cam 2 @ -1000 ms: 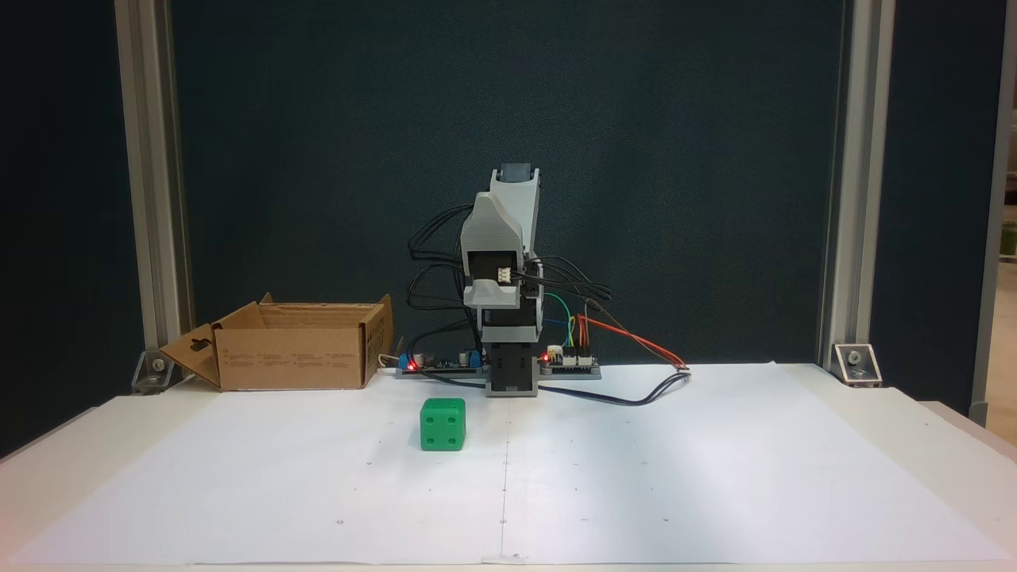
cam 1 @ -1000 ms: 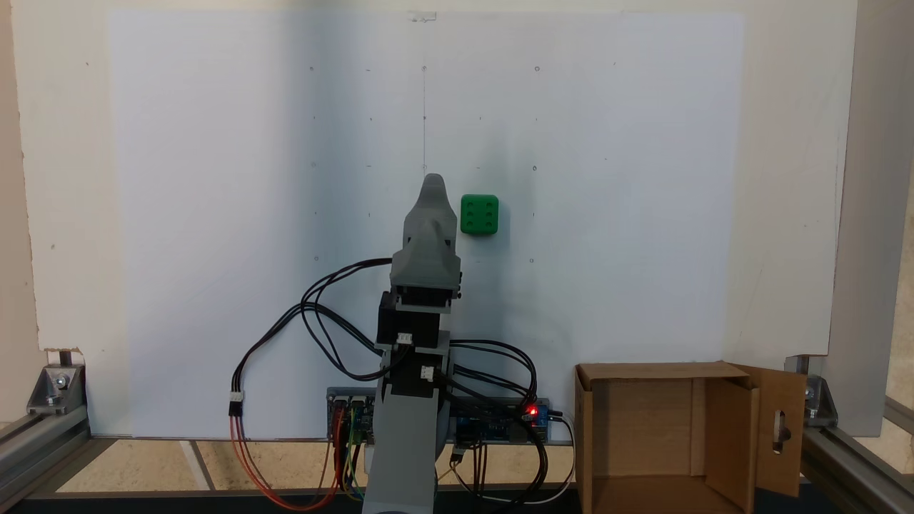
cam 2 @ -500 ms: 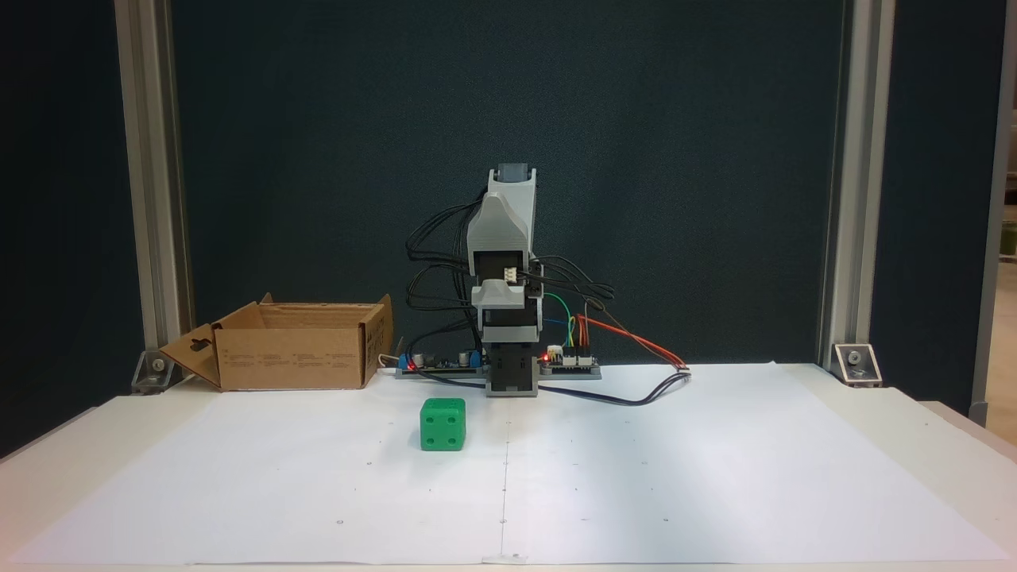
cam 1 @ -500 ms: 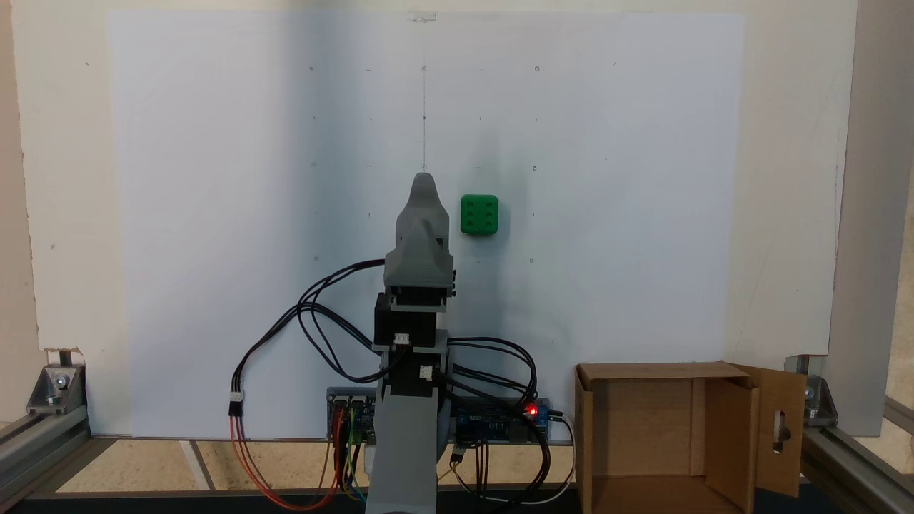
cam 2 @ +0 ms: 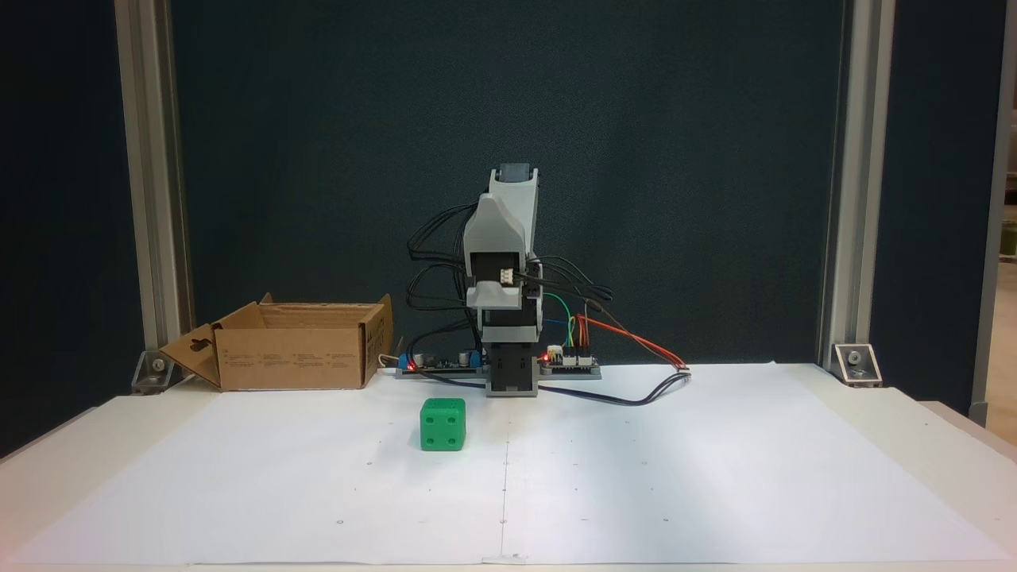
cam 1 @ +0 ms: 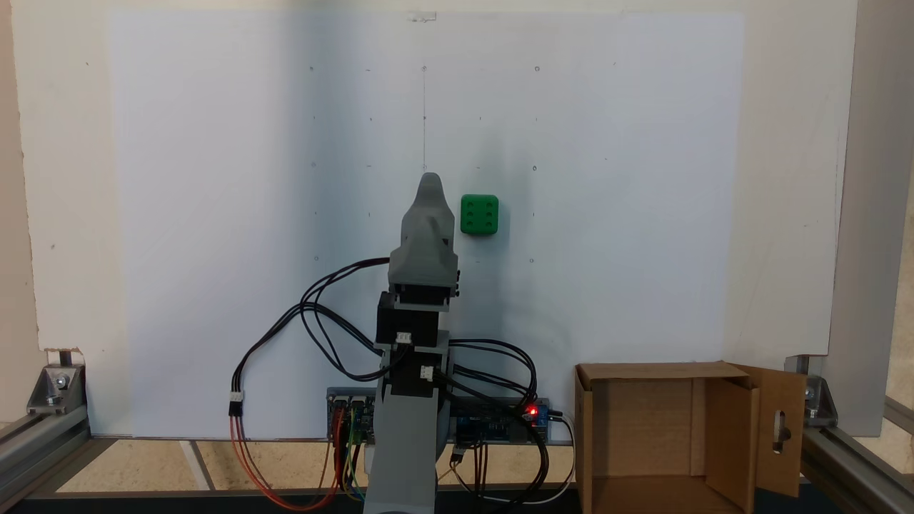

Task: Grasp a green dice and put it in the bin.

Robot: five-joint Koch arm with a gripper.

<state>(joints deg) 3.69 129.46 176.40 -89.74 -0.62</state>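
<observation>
White paper sheet on table, dark backdrop.
I see green dice resting on it, gripper raised well above the table; jaw state unreadable. Bin well apart.

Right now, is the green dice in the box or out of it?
Out. The green dice sits on the white paper, apart from the cardboard box. The view from above shows the box's bare floor.

One fixed view looks down from above the arm; another faces it across the table.
</observation>
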